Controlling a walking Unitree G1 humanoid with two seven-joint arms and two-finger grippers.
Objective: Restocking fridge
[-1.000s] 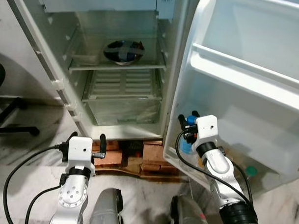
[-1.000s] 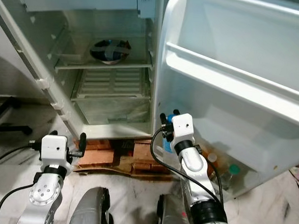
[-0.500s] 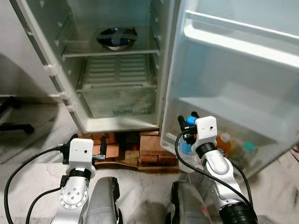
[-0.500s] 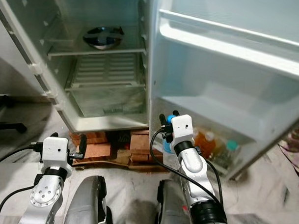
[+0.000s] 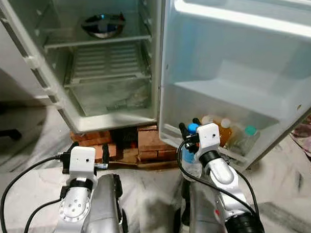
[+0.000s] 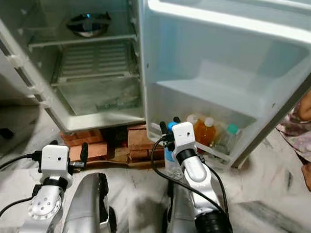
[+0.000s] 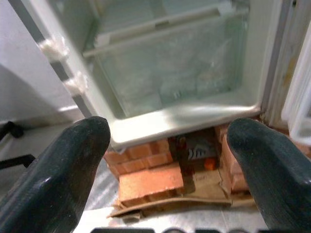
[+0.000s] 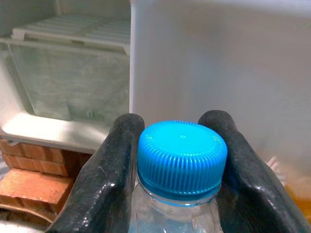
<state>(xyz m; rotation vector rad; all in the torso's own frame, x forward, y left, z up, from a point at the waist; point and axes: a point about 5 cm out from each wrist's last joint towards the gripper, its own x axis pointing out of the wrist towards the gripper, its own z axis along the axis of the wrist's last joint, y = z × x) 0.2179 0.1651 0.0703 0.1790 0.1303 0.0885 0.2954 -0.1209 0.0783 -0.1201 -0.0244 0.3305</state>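
Currently I'm gripping the water bottle (image 8: 181, 165) at its blue-capped neck with the right gripper (image 5: 189, 131), low beside the fridge door's bottom shelf (image 5: 231, 150). Probably thin, crushable plastic, so the rigid neck suits. Left gripper (image 7: 165, 145) is hanging spread, empty.

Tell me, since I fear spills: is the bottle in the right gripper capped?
Capped. The blue cap sits on the bottle, clamped at its neck between the right gripper's fingers.

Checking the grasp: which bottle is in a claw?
The blue-capped bottle, clamped at the cap by the right claw. The orange bottle and green-capped bottle stand in the door shelf.
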